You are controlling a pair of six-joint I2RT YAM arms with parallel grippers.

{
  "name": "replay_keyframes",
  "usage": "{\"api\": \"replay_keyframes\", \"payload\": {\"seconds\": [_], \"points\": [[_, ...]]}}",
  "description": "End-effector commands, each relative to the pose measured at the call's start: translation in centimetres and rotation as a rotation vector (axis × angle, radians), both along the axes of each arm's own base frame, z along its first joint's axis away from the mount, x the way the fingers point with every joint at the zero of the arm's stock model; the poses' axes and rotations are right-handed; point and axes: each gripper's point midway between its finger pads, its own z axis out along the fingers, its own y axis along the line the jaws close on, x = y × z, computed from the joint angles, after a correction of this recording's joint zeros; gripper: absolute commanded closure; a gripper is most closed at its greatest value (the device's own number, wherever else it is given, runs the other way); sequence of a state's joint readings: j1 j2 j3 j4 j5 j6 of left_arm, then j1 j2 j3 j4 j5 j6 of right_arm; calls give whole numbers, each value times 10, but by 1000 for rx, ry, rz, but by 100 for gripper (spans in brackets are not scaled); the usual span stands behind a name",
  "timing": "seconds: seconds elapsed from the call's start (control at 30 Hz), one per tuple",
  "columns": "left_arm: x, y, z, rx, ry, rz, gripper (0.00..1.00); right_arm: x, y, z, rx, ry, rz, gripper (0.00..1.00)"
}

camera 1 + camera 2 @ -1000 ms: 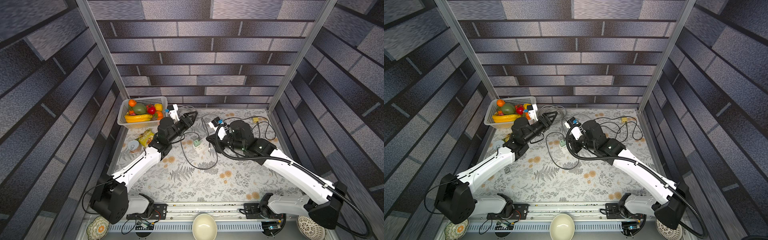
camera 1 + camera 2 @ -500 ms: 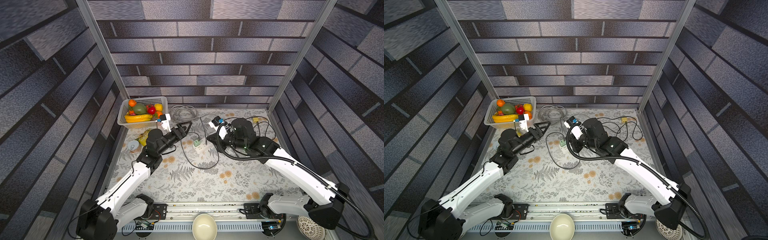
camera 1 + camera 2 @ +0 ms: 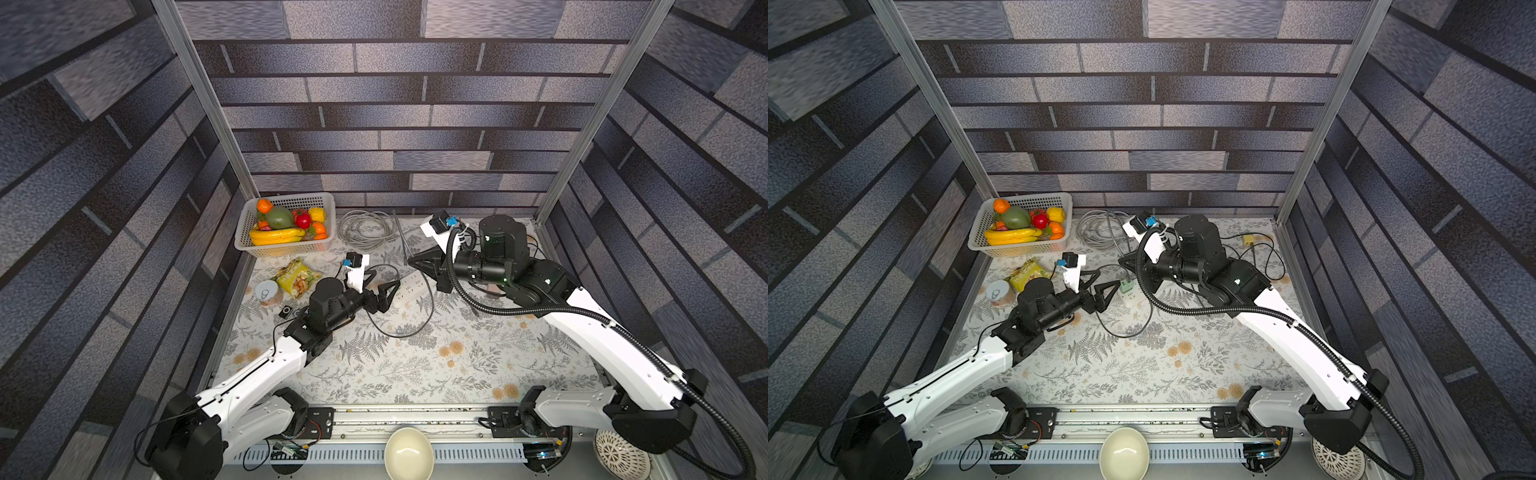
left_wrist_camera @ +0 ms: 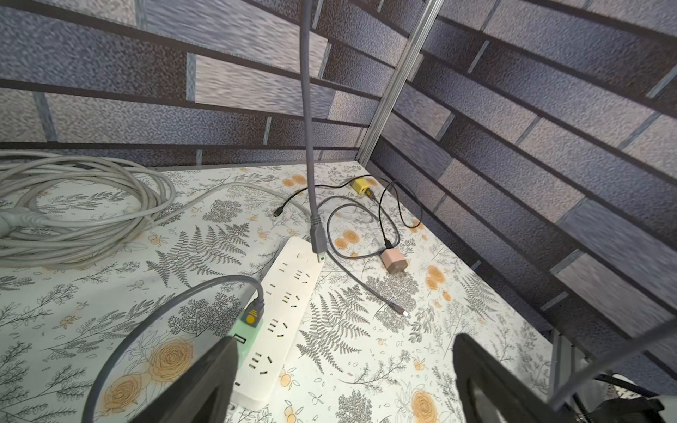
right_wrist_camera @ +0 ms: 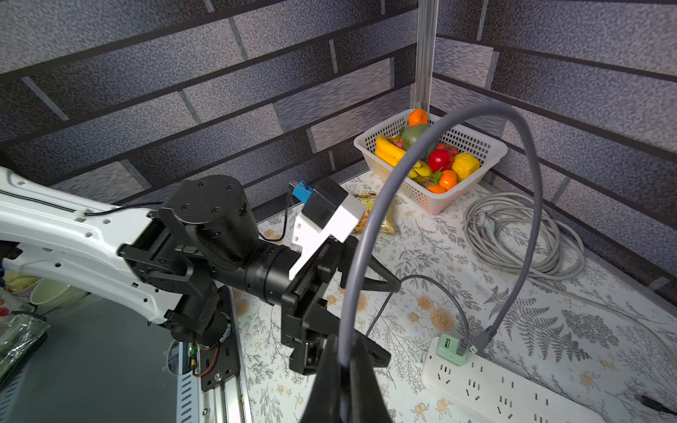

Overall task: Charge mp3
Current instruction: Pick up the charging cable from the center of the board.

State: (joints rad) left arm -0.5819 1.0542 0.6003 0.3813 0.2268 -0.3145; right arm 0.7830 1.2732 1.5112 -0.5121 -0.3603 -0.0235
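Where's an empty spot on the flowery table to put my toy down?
The wide front stretch of the tablecloth, between the left arm and right arm, is bare. The back is crowded: fruit basket, grey cable coil, power strip, snack bag, can.

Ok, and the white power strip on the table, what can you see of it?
The power strip is a long white bar, plastic by its look, with rows of sockets along its top. It lies flat on the flowered tablecloth. A pale green adapter is plugged in at one end. The right gripper, shut on a grey cable, dangles that cable's plug just over the strip; whether it touches cannot be told. The open left gripper stands at the adapter end.
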Motion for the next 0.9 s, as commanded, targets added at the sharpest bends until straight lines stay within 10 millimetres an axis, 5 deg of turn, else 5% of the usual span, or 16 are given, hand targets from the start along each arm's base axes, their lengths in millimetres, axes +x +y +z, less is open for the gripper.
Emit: {"api": "replay_keyframes", "payload": {"seconds": [0.0,0.37,0.67,0.87], "points": [[12,-6,31,21,-134,14,7,-4,3,11,28,21,35,100],[54,-16,28,33,-66,68,11,-11,3,25,67,23,59,100],[83,-27,34,-48,-77,30,36,-19,2,34,100,27,84,100],[88,-35,33,-63,-89,-10,42,-24,-1,34,117,31,88,100]]}}
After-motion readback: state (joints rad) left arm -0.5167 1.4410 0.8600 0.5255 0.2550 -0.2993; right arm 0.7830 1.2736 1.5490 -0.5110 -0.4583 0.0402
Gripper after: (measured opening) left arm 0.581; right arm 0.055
